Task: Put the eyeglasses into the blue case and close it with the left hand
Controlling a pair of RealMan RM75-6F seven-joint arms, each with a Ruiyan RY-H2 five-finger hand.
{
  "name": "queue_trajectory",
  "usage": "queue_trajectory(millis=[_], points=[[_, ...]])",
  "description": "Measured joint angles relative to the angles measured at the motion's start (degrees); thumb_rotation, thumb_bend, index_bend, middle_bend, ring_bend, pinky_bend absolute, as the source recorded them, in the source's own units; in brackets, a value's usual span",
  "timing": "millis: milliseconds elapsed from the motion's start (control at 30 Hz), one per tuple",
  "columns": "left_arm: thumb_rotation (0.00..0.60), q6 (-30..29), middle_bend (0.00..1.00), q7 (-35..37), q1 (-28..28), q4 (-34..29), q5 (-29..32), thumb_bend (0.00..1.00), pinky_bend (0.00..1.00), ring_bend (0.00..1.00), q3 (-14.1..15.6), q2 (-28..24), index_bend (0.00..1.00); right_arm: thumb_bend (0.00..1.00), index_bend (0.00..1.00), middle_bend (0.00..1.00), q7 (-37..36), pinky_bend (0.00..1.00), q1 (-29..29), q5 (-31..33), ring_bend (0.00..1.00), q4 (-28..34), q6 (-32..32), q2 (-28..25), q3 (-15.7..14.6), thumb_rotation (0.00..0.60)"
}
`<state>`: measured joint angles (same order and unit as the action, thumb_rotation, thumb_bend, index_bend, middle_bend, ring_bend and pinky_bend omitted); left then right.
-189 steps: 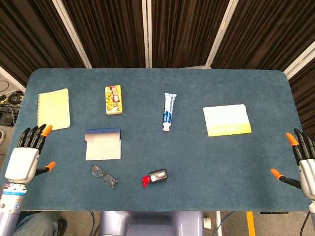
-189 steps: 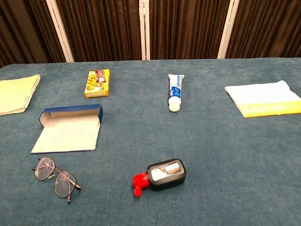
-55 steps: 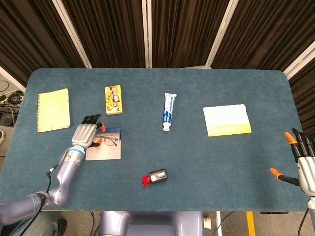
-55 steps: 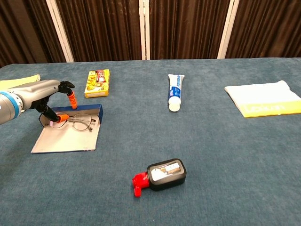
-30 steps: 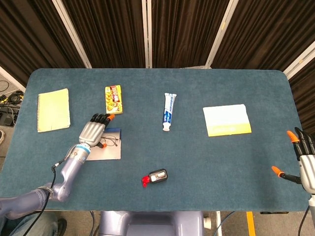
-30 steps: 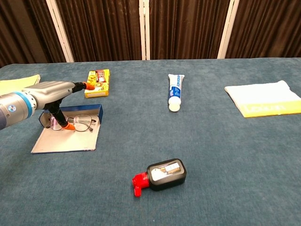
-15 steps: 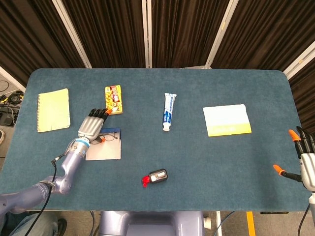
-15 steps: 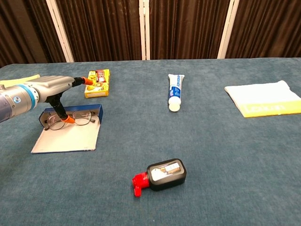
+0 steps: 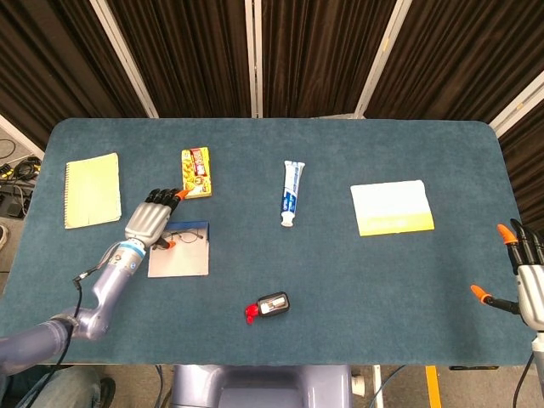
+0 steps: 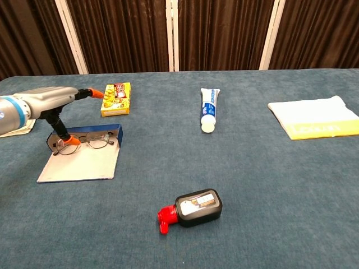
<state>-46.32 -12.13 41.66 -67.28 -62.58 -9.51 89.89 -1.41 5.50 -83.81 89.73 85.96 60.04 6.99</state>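
At the far left of the blue-carpeted bench (image 9: 340, 280) lies a pale yellow spiral notebook (image 9: 91, 189), with no writing legible on it. Next comes the left hand (image 10: 53, 112), its fingers apart and its orange-tipped thumb reaching down to the thin wire-framed eyeglasses (image 10: 85, 142), which lie inside the open blue case with the pale lining (image 10: 81, 161), against its raised far wall; whether the thumb touches the frame I cannot tell. To do this step well, the hand should leave the glasses lying flat and clear of the fold, then take the flap by its free edge and swing it over evenly. A yellow snack box (image 9: 195, 172) carries red print too small to read; the white and blue tube (image 9: 291, 194) and red-capped black bottle (image 10: 193, 208) likewise. The white and yellow folded cloth (image 10: 314, 124) shows faint lettering. The right hand (image 9: 525, 282) hangs open and empty at the bench edge
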Motion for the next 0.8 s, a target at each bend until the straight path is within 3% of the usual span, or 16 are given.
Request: queue_trajectory(millis=[267, 800], points=[[0.6, 1.3, 0.0, 1.5, -1.4, 1.1, 0.1, 0.17, 0.0, 0.0, 1.7, -1.2, 0.0, 0.0, 0.0, 0.0, -0.2, 0.0, -0.1, -0.4, 0.0, 0.1, 0.2, -0.1, -0.1, 0.6], [0.6, 2.3, 0.0, 3.9, -0.9, 6.1, -0.6, 0.17, 0.0, 0.0, 1.4, 1.3, 0.0, 0.0, 0.0, 0.0, 0.3, 0.0, 0.1, -0.1, 0.0, -0.1, -0.1, 0.2, -0.1, 0.6]])
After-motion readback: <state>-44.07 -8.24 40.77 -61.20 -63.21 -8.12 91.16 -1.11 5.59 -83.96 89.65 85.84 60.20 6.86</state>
